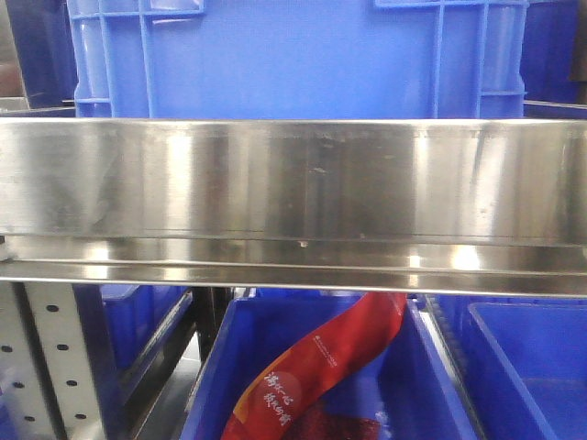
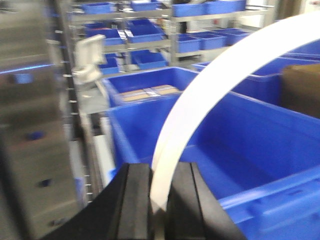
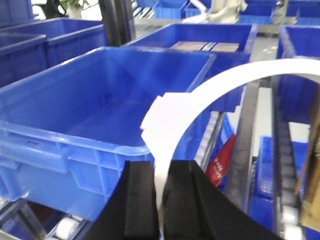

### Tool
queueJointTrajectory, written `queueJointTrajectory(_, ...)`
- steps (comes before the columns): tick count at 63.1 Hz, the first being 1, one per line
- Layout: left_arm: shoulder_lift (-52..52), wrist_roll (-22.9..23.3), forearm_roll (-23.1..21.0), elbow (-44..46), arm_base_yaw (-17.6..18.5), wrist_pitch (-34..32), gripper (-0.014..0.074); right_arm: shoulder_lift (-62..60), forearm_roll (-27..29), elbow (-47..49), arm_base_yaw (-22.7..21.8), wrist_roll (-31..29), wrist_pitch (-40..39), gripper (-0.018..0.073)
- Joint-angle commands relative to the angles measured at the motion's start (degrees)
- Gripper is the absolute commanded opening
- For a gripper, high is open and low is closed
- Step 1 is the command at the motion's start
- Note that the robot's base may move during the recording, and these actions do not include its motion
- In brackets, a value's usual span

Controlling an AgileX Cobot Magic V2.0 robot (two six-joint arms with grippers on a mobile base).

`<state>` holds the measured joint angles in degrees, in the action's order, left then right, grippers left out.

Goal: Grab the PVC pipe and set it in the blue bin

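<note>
A white, curved PVC pipe (image 2: 210, 95) arcs up and to the right from my left gripper (image 2: 159, 200), which is shut on its end. The pipe (image 3: 210, 92) shows in the right wrist view too, bent in an arc, with a white label wrapped around it, and my right gripper (image 3: 160, 200) is shut on it. A large blue bin (image 3: 100, 95) lies just beyond and left of the right gripper. In the left wrist view the blue bin (image 2: 260, 145) lies below the pipe. The front view shows a blue bin (image 1: 293, 55) above a steel rail; neither gripper nor pipe appears there.
A steel shelf rail (image 1: 293, 202) fills the front view. Below it a blue bin (image 1: 312, 385) holds a red package (image 1: 321, 367). More blue bins (image 2: 145, 85) stand on shelving behind. A metal upright (image 2: 30, 125) is close on the left, and roller tracks (image 3: 250, 150) run beside the bin.
</note>
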<state>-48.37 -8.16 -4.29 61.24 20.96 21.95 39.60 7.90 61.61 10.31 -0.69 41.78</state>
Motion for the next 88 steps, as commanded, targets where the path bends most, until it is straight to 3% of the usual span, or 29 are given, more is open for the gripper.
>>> queueJointTrajectory(1, -1.29, -0.23, -2.99, 1.66, 1.91, -3.26, -0.0111, 1.92, 3.26, 0.67, 0.09, -3.16, -1.28, -0.0162)
queueJointTrajectory(9, -4.35, -0.23, -4.37, 3.7, 3.49, -5.37, -0.0111, 5.16, 11.19, 1.03, 0.09, -8.52, -3.93, -0.0162)
queueJointTrajectory(18, -10.8, -0.23, -5.84, 8.97, 3.49, -4.57, -0.0111, 9.03, 13.23, 1.1, 0.09, -8.52, -11.31, -0.0162)
queueJointTrajectory(26, -17.19, -0.23, -6.05, 14.2, 3.49, -3.52, -0.0111, 12.24, 13.24, 1.25, 0.09, -9.22, -15.17, -0.0162)
queueJointTrajectory(38, -26.23, -0.23, -7.17, 24.14, 3.75, 3.23, -0.0111, 17.88, 13.24, 5.89, 1.12, -11.05, -13.28, -0.0162)
queueJointTrajectory(45, -29.99, -0.23, -7.17, 27.54, 4.85, 3.96, -0.0111, 21.35, 13.24, 9.45, 2.55, -11.05, -13.49, -0.0162)
queueJointTrajectory(70, -38.89, -0.23, -6.94, 32.16, 5.39, -2.44, -0.0111, 37.55, 13.24, 22.74, 10.53, -11.43, -13.63, -0.0162)
queueJointTrajectory(88, -42.56, -0.23, -6.51, 32.16, 5.28, -7.16, -0.0107, 42.68, 13.33, 24.61, 10.92, -11.43, -14.9, -0.0162)
